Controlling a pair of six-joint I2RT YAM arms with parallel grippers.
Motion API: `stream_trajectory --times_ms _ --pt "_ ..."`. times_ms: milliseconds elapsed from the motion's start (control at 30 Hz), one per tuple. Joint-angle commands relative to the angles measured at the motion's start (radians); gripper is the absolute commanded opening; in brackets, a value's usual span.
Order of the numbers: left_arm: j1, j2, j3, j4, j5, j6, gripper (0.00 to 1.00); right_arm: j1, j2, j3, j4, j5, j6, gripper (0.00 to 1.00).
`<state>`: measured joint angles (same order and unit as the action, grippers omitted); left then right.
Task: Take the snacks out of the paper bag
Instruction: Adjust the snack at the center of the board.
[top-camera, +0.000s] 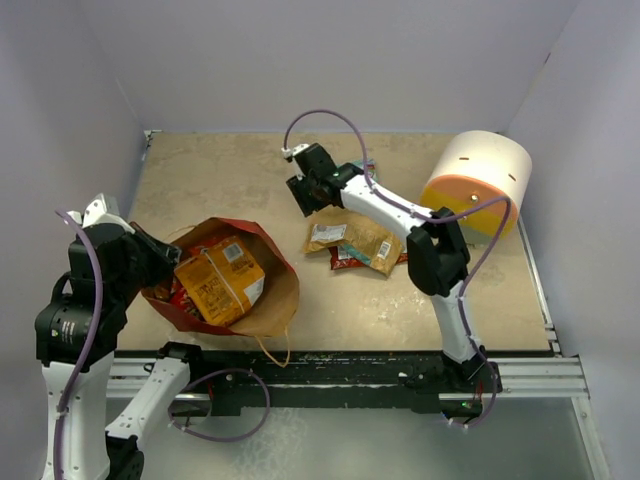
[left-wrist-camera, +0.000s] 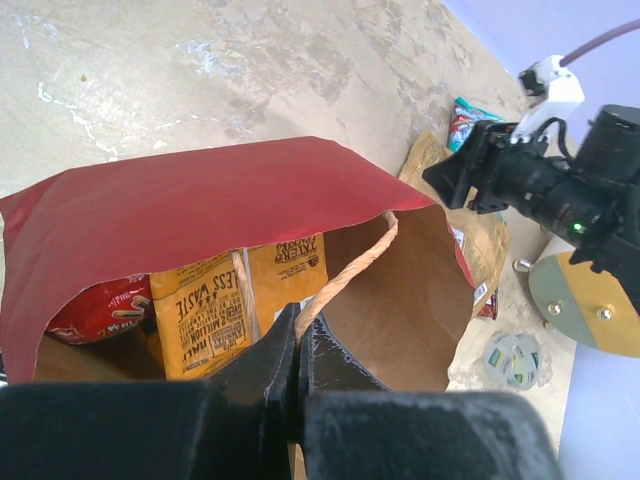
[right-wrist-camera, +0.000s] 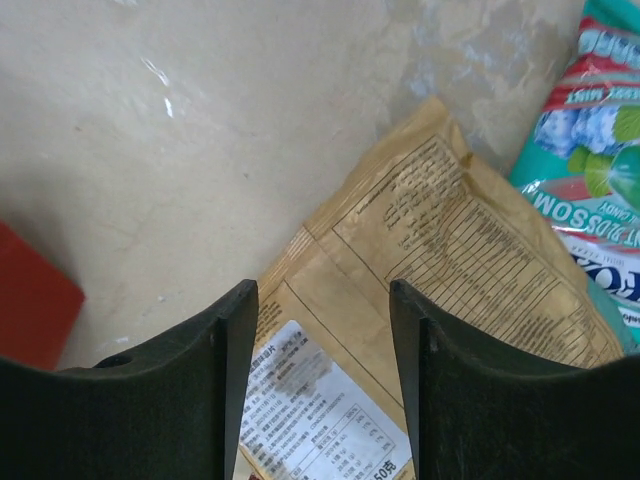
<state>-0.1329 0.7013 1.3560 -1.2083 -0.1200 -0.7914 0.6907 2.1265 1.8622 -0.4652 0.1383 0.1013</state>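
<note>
The paper bag (top-camera: 275, 300) stands upright at the left, red outside (left-wrist-camera: 200, 200) and brown inside, mouth facing up. My left gripper (left-wrist-camera: 297, 325) is shut on its string handle (left-wrist-camera: 350, 262), holding the mouth up. Orange snack packets (top-camera: 222, 280) (left-wrist-camera: 200, 310) and a red one (left-wrist-camera: 100, 310) sit inside. On the table lie a tan packet (top-camera: 360, 240) (right-wrist-camera: 440, 260), a teal one (right-wrist-camera: 600, 150) and a red one (top-camera: 345, 262) under the tan. My right gripper (top-camera: 305, 195) (right-wrist-camera: 323, 290) hovers open just above the tan packet's corner, holding nothing.
A white cylinder with an orange-yellow band (top-camera: 480, 185) lies at the back right by the wall. A small clear tape roll (left-wrist-camera: 513, 358) rests near it. Grey walls close in the table on the left, back and right.
</note>
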Motion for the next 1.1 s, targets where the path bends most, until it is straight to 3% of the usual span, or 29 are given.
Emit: stream_trajectory --times_ms 0,267,433,667,1067 --pt "-0.005 0.011 0.023 0.012 -0.016 0.018 0.00 0.046 0.052 0.110 -0.185 0.205 -0.006 0.59" --pt "-0.004 0.042 0.027 0.023 -0.028 0.035 0.00 0.090 0.050 0.019 -0.194 0.207 -0.016 0.56" --pt "-0.004 0.041 0.014 0.028 -0.028 0.031 0.00 0.093 -0.020 -0.132 -0.158 0.151 -0.059 0.49" --pt "-0.004 0.032 -0.009 0.033 -0.039 0.026 0.00 0.095 -0.144 -0.284 -0.080 0.059 -0.113 0.48" --pt "-0.004 0.043 -0.005 0.036 -0.035 0.054 0.00 0.095 -0.241 -0.391 -0.094 -0.112 0.019 0.49"
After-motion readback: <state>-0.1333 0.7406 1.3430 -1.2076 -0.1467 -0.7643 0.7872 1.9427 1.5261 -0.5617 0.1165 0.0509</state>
